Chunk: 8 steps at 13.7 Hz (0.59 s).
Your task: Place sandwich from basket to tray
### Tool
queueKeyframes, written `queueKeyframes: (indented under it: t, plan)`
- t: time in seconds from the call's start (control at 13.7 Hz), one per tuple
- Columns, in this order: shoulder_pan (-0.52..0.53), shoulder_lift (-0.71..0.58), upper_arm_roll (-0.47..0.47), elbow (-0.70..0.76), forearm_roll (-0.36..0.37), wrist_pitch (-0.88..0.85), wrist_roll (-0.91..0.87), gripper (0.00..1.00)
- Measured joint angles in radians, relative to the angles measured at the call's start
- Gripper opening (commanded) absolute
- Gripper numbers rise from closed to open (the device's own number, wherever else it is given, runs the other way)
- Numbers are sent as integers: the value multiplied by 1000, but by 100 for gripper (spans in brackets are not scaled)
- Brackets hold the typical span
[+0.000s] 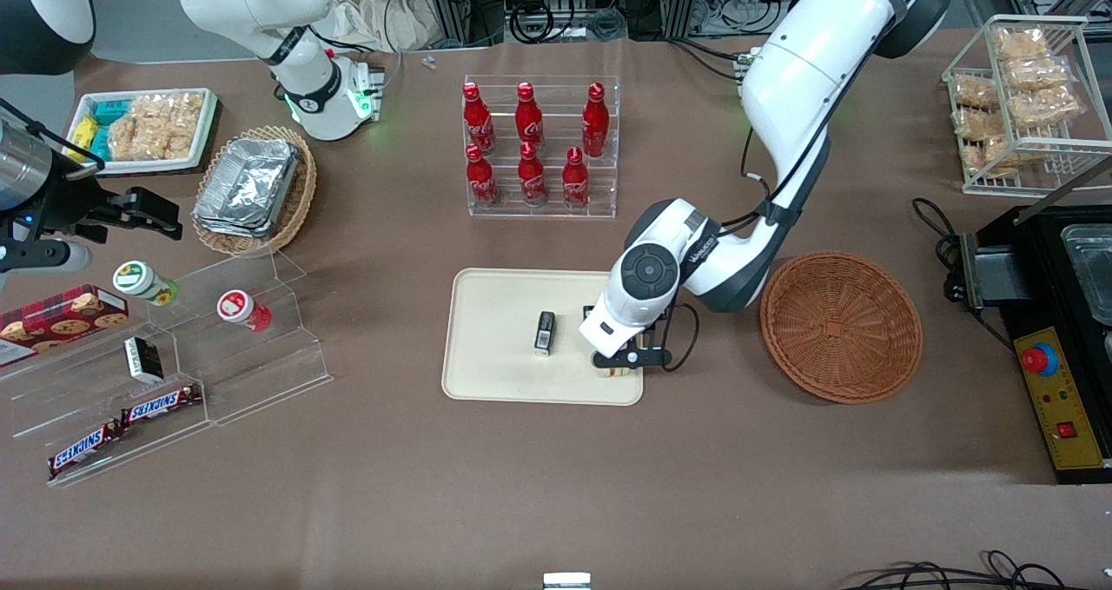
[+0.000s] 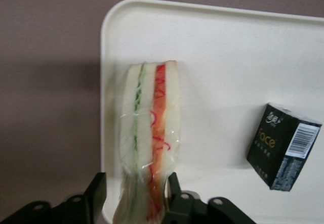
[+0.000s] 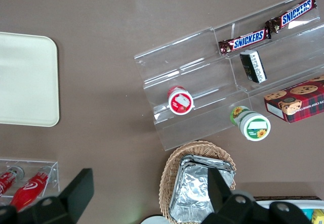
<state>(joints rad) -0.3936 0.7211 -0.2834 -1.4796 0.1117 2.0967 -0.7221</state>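
Observation:
The sandwich [image 2: 152,133], a plastic-wrapped wedge of white bread with green and red filling lines, rests on its edge on the cream tray [image 2: 228,57] close to the tray's rim. My left gripper [image 2: 134,181] is low over it with a finger on each side. The jaws are open: one finger stands clear of the wrap and the other is just at it. In the front view the gripper [image 1: 618,360] hangs over the near corner of the tray [image 1: 495,312] and hides all but a sliver of the sandwich [image 1: 611,371]. The reddish-brown basket [image 1: 841,325] is empty, beside the tray toward the working arm's end.
A small black box [image 1: 545,332] lies on the tray beside the gripper; it also shows in the left wrist view [image 2: 283,145]. A clear rack of red bottles [image 1: 539,147] stands farther from the front camera than the tray. Snack shelves [image 1: 165,373] and a foil-container basket [image 1: 254,190] lie toward the parked arm's end.

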Motion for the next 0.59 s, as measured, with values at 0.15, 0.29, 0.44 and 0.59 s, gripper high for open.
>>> queueKeyframes:
  t: [0.15, 0.29, 0.44, 0.59]
  plan:
    - [33, -40, 1, 57, 0, -158, 17, 100]
    - [96, -122, 1, 81, -27, -285, 110, 100]
    - [171, -216, 3, 82, -37, -404, 220, 100]
    - [242, -296, 7, 81, -34, -482, 332, 100]
